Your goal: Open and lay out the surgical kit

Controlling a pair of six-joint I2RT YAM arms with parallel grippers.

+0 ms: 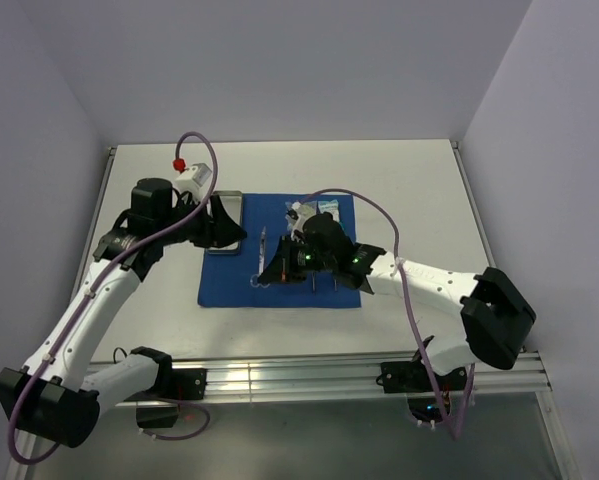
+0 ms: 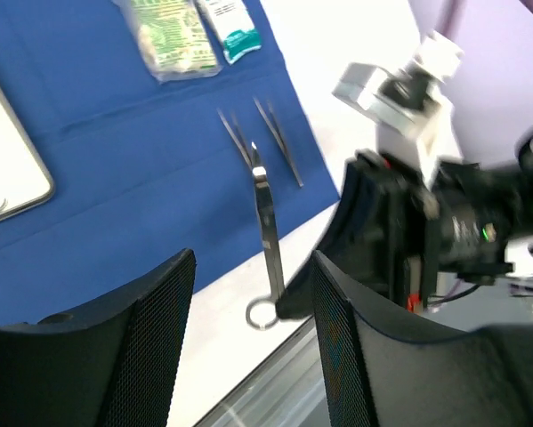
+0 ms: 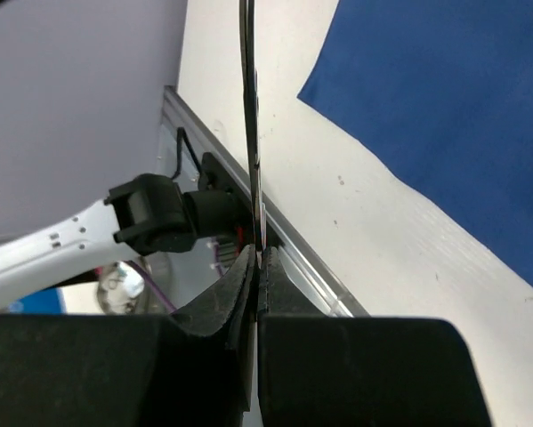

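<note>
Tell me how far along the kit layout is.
Done: blue cloth opened flat, with tray, two packets and two tweezers lying on it. In hand: right claw shut on scissors; left claw open, empty. Remaining: placing those scissors; second pair not visible.

A blue cloth (image 1: 229, 285) lies spread flat in the middle of the white tabletop (image 1: 409, 190), with a steel tray (image 1: 233, 203) at its far left corner and 2 pale packets (image 1: 324, 208) at its far right edge. The left end effector (image 1: 234, 230) hangs over the tray. The right end effector (image 1: 277, 268) sits over the cloth's middle, holding a pair of scissors (image 1: 263, 248) lengthwise.
</note>
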